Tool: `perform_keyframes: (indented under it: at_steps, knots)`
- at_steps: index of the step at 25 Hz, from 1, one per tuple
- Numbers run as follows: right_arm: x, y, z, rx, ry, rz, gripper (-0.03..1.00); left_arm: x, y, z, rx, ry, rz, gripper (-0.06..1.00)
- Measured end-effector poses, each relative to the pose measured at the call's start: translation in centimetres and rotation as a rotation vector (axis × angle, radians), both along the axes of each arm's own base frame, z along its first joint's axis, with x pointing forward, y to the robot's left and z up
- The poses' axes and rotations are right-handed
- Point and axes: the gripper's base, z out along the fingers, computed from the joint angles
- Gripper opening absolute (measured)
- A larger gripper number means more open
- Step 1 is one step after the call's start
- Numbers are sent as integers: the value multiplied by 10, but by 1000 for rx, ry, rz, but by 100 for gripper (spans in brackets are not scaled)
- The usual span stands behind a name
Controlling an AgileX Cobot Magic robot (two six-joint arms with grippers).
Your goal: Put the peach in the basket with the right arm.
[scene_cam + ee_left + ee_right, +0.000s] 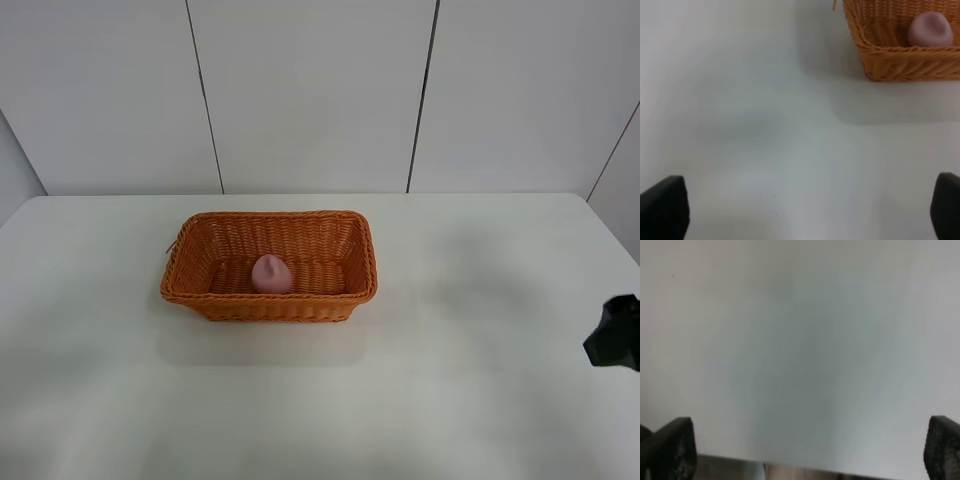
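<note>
The peach [271,273] lies inside the basket [268,305]. The right gripper [810,450], jaws spread wide and empty, sits well apart over bare bench [480,380].

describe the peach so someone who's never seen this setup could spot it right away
On the white table sits one orange-brown wicker basket, just left of centre in the overhead view. Inside it, on the woven floor close to the near wall, lies the peach. It is the only thing in the basket: small, matte pink and rounded, against the ribbed orange weave.
</note>
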Motion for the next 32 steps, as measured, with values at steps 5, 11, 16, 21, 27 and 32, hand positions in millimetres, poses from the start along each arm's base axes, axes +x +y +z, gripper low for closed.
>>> perform_keyframes:
  at_steps: [5, 11, 16, 21, 27, 32]
  knots:
    - [-56, -4, -8, 21, -260, -1, 70, 0, 0, 0, 0, 0, 0, 99]
    - [-101, -9, -3, 31, -526, -2, 70, 0, 0, 0, 0, 0, 0, 99]
    - [-125, -11, -1, 38, -680, -3, 70, 0, 0, 0, 0, 0, 0, 99]
    - [-133, -12, -1, 42, -733, -4, 70, 0, 0, 0, 0, 0, 0, 99]
    - [-133, -12, -1, 42, -733, -4, 70, 0, 0, 0, 0, 0, 0, 99]
    - [-133, -12, -1, 42, -733, -4, 70, 0, 0, 0, 0, 0, 0, 99]
